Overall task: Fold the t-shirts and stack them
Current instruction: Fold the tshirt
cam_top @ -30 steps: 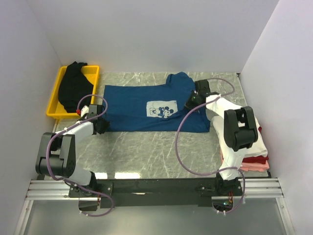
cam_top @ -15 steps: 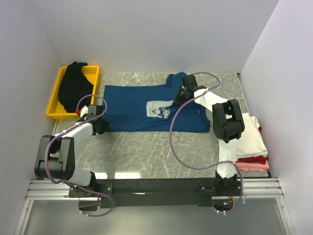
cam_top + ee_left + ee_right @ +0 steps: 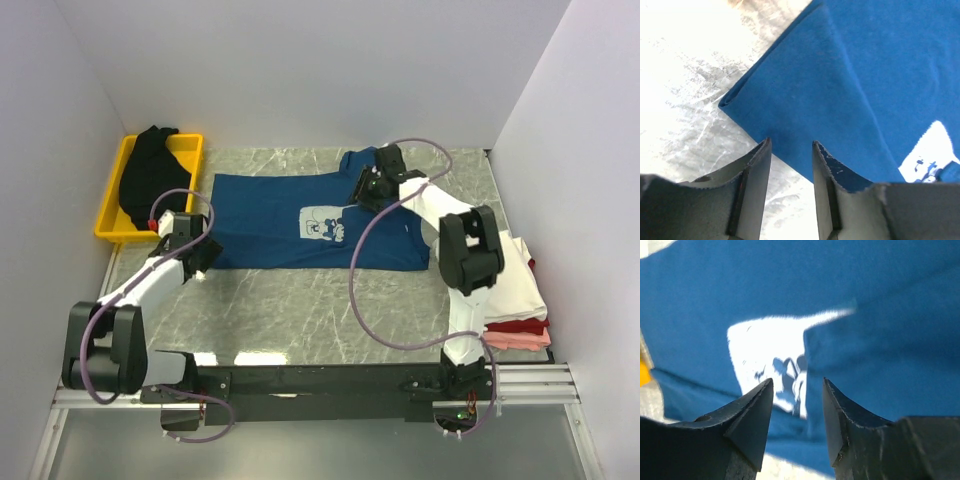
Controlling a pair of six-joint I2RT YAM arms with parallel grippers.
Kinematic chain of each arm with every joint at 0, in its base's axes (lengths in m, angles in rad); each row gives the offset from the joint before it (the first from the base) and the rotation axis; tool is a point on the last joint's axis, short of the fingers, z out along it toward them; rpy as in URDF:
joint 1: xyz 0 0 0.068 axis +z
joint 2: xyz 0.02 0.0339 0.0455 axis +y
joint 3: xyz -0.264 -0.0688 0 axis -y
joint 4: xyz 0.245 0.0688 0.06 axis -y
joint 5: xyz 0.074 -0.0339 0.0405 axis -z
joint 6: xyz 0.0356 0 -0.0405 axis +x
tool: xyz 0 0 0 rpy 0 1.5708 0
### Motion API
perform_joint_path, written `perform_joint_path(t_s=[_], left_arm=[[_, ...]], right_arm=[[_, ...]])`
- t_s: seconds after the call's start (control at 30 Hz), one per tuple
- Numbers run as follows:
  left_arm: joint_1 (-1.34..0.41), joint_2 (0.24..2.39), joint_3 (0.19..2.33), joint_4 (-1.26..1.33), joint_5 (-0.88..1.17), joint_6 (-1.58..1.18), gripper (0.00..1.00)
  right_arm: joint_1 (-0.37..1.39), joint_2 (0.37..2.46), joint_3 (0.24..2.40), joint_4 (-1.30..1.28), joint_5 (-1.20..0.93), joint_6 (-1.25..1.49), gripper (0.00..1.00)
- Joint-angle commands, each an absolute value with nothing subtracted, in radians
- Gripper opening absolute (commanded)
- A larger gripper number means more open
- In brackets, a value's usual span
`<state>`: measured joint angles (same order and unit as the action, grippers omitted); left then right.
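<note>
- Top external view showed the blue tee (image 3: 290, 215) flat mid-table, its right side folded in onto the print (image 3: 322, 224).
- Left gripper (image 3: 203, 256) and right gripper (image 3: 366, 187) hung parted, holding nothing.
- We judged the 2 should pinch matching edges and lift evenly.
- Tray (image 3: 112, 218) hemmed the left and stack (image 3: 520, 285) the right; open room lay on the near table (image 3: 300, 310).

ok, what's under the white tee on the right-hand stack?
Under the white tee is a red tee, then a pink tee lowest; only their near edges show. Their tops are covered, and the right arm hides the stack's left side, so more layers can't be ruled out.
</note>
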<state>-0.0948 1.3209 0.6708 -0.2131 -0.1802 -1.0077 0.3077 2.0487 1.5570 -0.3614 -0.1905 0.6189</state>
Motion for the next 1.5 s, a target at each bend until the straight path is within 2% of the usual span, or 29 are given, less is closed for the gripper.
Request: perform_joint_path(t_s=[0.0,0.3,0.57,0.87,1.17,1.27,1.37,1.4,1.43,1.47], left_arm=[[-0.092,1.252,0.666,-0.256,-0.195,-1.002,0.44],[-0.066,1.143,0.551,-0.264,-0.227,-1.055,0.45],[-0.005,1.190,0.503,-0.135,-0.184,-1.035,0.49],[-0.003,1.285,0.486,-0.006,-0.170,-1.045,0.51],[-0.003,1.365,0.497,0.014,-0.210,-1.039,0.48],[-0.003,1.377,0.511,0.005,-0.216,-1.032,0.43],[-0.003,1.381,0.520,0.003,-0.225,-1.034,0.33],[-0.003,1.382,0.522,0.003,-0.225,-1.034,0.22],[-0.003,1.382,0.523,0.003,-0.227,-1.038,0.17],[-0.003,1.379,0.525,-0.027,-0.227,-1.039,0.08]], right_arm=[[0.299,1.852,1.487,-0.374,-0.135,0.603,0.51],[0.258,1.465,1.039,-0.354,-0.008,0.657,0.47],[0.144,1.234,0.723,-0.278,-0.017,0.687,0.47],[0.011,1.258,0.611,-0.177,-0.098,0.673,0.49],[0.005,1.390,0.635,-0.120,-0.098,0.684,0.49],[0.005,1.419,0.644,-0.118,-0.091,0.690,0.49],[0.006,1.434,0.650,-0.112,-0.075,0.692,0.45],[0.006,1.437,0.656,-0.113,-0.072,0.692,0.42],[0.005,1.445,0.661,-0.118,-0.068,0.690,0.34],[0.006,1.450,0.667,-0.121,-0.067,0.687,0.26]])
